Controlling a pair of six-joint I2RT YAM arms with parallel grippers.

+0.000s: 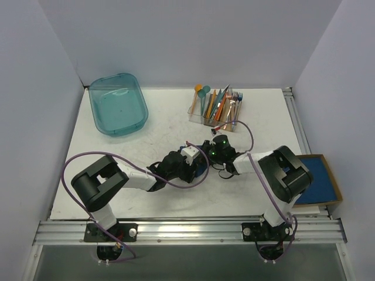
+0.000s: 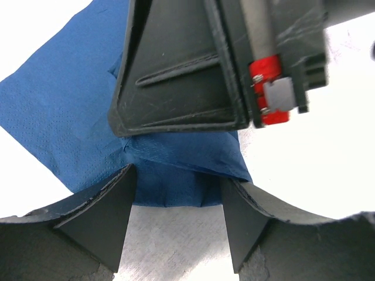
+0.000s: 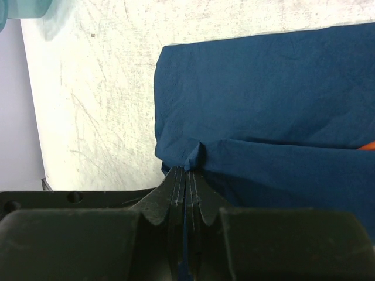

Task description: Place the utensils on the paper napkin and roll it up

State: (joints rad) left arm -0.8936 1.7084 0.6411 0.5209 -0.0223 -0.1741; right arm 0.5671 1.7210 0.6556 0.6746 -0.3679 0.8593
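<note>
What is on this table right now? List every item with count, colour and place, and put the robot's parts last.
bin: one, translucent teal, far left of the table
cutlery holder: one, clear, far centre-right
cutlery: several, orange, teal and blue, standing in the holder
box: one, brown card with blue inside, at the table's right edge
paper napkin: one, dark blue, partly folded, mid-table under both grippers
orange tip: one, peeking from the napkin's fold; unidentifiable
table: one, white
left gripper: one, black, open, at the napkin's edge
right gripper: one, black, shut on the napkin's edge
</note>
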